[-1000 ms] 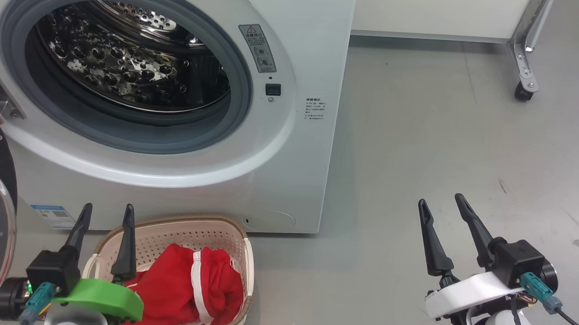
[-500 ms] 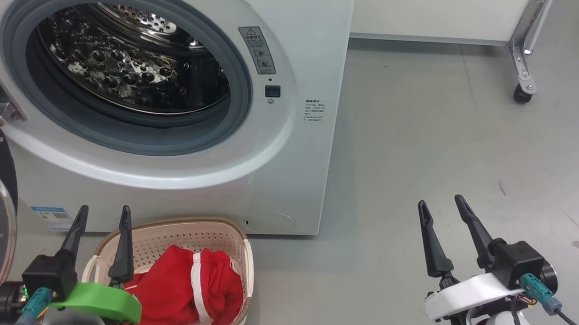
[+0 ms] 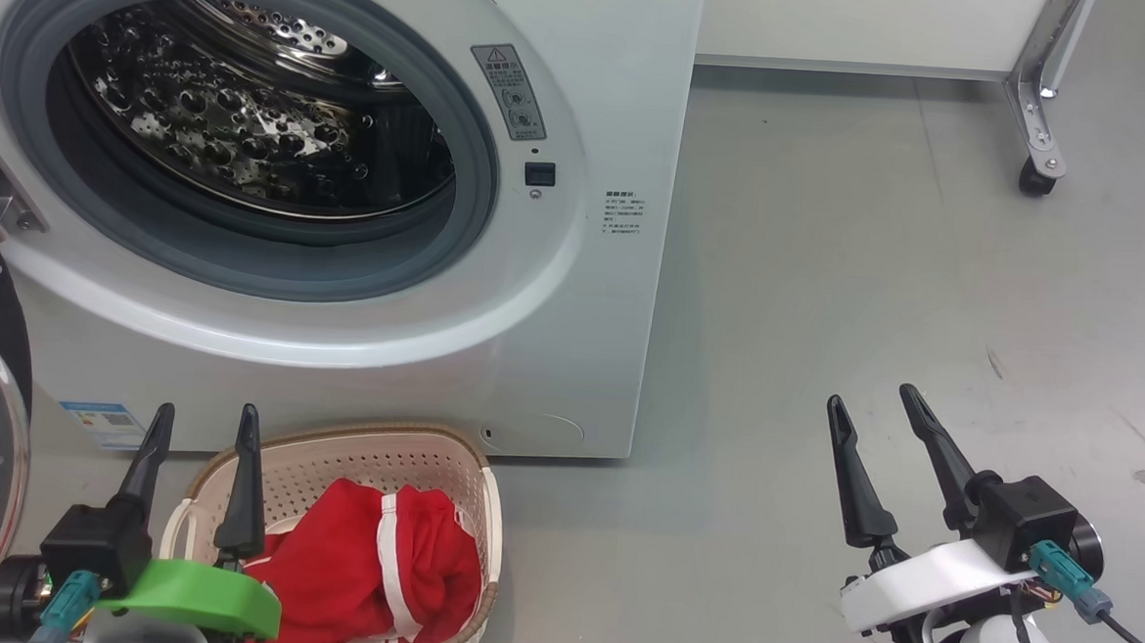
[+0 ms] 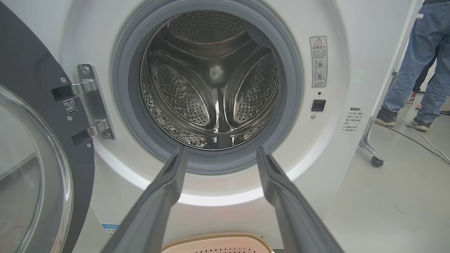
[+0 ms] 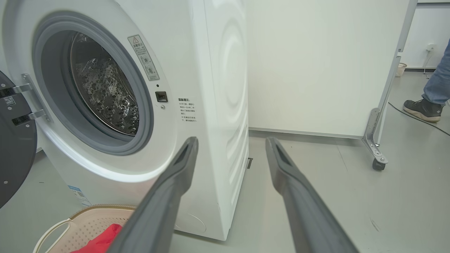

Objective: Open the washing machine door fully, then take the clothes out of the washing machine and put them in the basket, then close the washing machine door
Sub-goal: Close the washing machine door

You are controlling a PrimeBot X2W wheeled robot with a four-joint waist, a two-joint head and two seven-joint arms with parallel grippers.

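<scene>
The washing machine [image 3: 585, 361] is white, its ring [image 3: 242, 270] grey, its steel drum [image 3: 229, 137] perforated. At seven o'clock, red clothes [image 3: 334, 564] with white stripes lie in the cream perforated basket [image 3: 369, 468], brown-rimmed.

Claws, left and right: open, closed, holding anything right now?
Left claw: open, holding nothing.
Right claw: open, holding nothing.

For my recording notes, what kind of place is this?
Probably a lab or test room: a washing machine on a grey floor, a wheeled white partition, and a cable trailing past a person's shoe.
</scene>
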